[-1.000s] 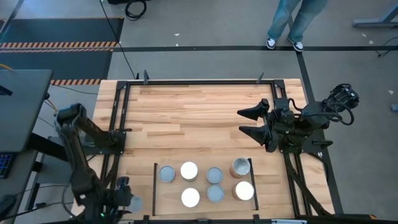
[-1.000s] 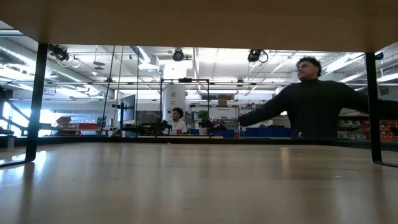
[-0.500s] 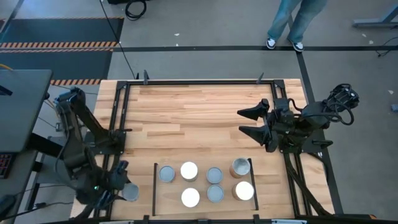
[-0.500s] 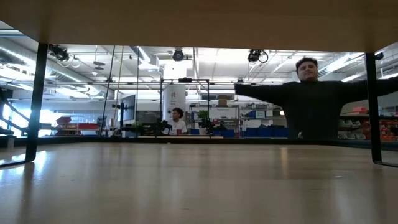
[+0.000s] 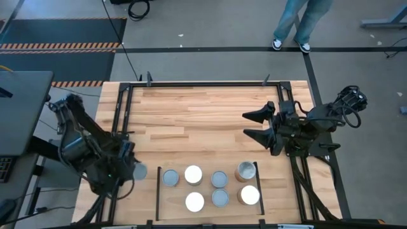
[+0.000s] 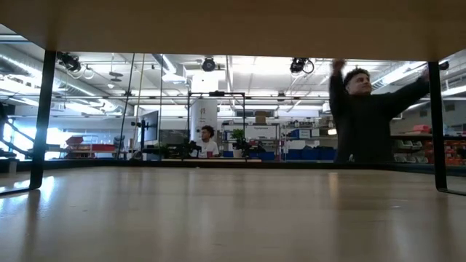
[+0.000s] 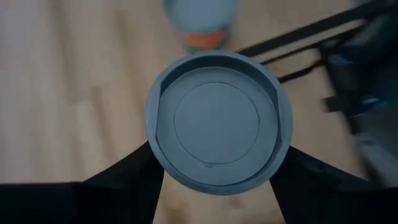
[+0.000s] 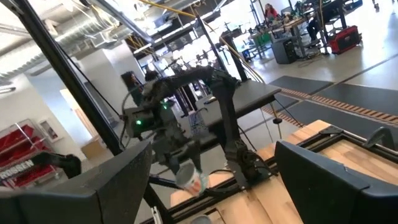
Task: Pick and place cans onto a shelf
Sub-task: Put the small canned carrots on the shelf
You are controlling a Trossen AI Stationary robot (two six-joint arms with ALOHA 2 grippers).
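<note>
My left gripper (image 5: 133,172) is shut on a grey-blue-topped can (image 5: 138,172) at the table's left, just left of the shelf's left black rail (image 5: 158,191). The shelf (image 5: 206,189), a light-wood panel between two black rails, carries several cans standing on their bases: grey-blue tops (image 5: 170,177) and white tops (image 5: 193,175). One of them shows past the held can in the left wrist view (image 7: 202,18). My right gripper (image 5: 254,124) is open and empty over the table's right part, beyond the shelf. My left gripper pinches the can by its round side wall (image 7: 153,155), one dark finger (image 7: 127,183) on each side. The fingers come from above, pointing down. The can's top (image 7: 217,124) faces up toward the wrist. In the right wrist view the can (image 8: 189,180) hangs below the gripper, apparently clear of the table.
Black frame rails run along the table's left edge (image 5: 119,127), far edge (image 5: 203,83) and right edge. Bare wood (image 5: 191,121) lies between the shelf and the far edge. A person (image 6: 364,109) stands in the room beyond the table.
My left gripper, still shut on the can, has carried it from the table's near-left corner toward the far edge, to a spot level with the shelf's far row. The person beyond the table has raised both arms.
</note>
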